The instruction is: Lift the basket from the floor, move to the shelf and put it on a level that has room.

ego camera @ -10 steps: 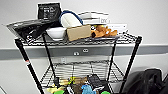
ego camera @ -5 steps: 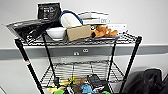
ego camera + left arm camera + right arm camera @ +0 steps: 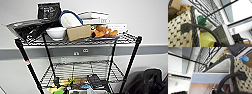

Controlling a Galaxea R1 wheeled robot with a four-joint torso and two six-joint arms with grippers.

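Claws' grip state: both holding the basket; basket [image 3: 176, 32] cream woven w/ dark flecks, grey braided rim, near shelf [image 3: 75, 42].

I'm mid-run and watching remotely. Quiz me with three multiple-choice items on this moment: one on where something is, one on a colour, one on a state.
1. Where does the white bowl stand?
A. on the shelf's top tier
B. on the tier second from the top
C. on the floor

2. What colour is the braided rim of the basket?
A. red
B. grey
C. bright green

3. In the head view, what is the state of the tier second from the top?
A. stacked full of boxes
B. holding the white bowl
C. bare wire grid

Answers:
1. A: the bowl sits beside the cardboard box on the crowded top tier of the shelf.
2. B: the left wrist view shows a grey braid edging the cream weave.
3. C: the wall shows through its open grid, with nothing resting on it.
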